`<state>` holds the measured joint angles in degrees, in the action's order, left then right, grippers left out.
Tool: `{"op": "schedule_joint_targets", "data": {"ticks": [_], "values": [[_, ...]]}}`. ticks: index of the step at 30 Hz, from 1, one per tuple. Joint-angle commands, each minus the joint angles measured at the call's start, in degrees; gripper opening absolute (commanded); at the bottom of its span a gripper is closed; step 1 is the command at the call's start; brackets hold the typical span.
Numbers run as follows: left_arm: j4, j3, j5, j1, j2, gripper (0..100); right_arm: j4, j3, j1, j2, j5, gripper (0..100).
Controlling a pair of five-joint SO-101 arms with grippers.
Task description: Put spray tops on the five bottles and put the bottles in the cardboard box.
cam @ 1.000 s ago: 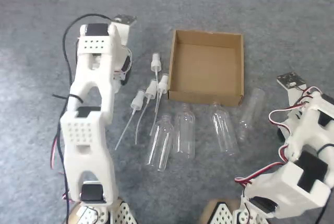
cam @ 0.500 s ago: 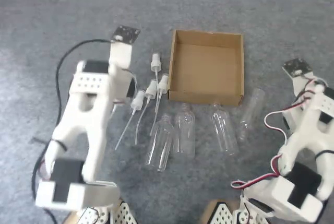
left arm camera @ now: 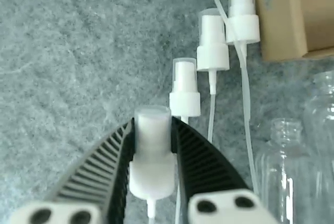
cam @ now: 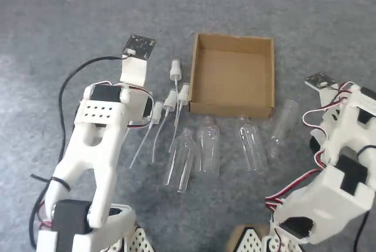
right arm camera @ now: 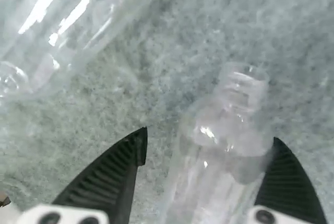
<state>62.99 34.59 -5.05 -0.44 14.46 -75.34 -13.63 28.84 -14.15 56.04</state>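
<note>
Nearest the table's [cam: 47,40] front edge, the right gripper [right arm camera: 209,136] is spread wide with the neck of an uncapped bottle [right arm camera: 225,125] lying between its jaws, not yet gripped. The other bottles [cam: 207,146] lie bare-necked mid-table. Just beyond them the left gripper [left arm camera: 151,127] is closed on one spray top [left arm camera: 151,164], with the remaining spray tops [left arm camera: 212,41] lying loose beside it. Toward the far edge the cardboard box [cam: 232,108] holds no bottle, so I judge the work barely begun: every capping and boxing is left.

Glossy clear plastic bottles [cam: 208,146], smooth plastic spray tops [left arm camera: 212,44], matt cardboard box [cam: 232,109].
</note>
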Motion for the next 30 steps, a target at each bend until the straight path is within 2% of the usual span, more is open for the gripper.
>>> {"op": "schedule_joint_targets", "data": {"ticks": [1, 5, 11, 18, 21, 25, 30], "values": [[-1.23, -0.75, 0.53, 0.26, -0.88, 1, 1.98, 3.16, 0.40, 1.10, -1.14, 23.4], [-3.78, -0.31, 0.53, 0.09, -1.41, 1, 3.82, 3.16, -0.22, 2.24, -4.22, 16.1], [-3.69, 0.04, 0.70, 0.18, -1.14, 1, 3.12, 3.16, -0.40, 4.00, -4.48, 2.6], [-3.52, -1.80, 0.70, 0.62, -0.70, 1, -1.71, 2.73, -0.13, 16.84, -5.19, 1.0], [0.00, -5.67, 0.79, 0.62, -0.35, 1, -1.98, 1.05, -0.92, 26.07, -8.09, 0.6], [5.98, -11.38, 0.79, 0.62, 4.92, 1, -1.71, -5.01, -6.29, 39.60, -10.37, 0.6], [8.62, -14.99, 1.23, 0.26, 17.67, 1, 0.57, -13.19, -20.97, 56.66, -18.29, 0.6]]}}
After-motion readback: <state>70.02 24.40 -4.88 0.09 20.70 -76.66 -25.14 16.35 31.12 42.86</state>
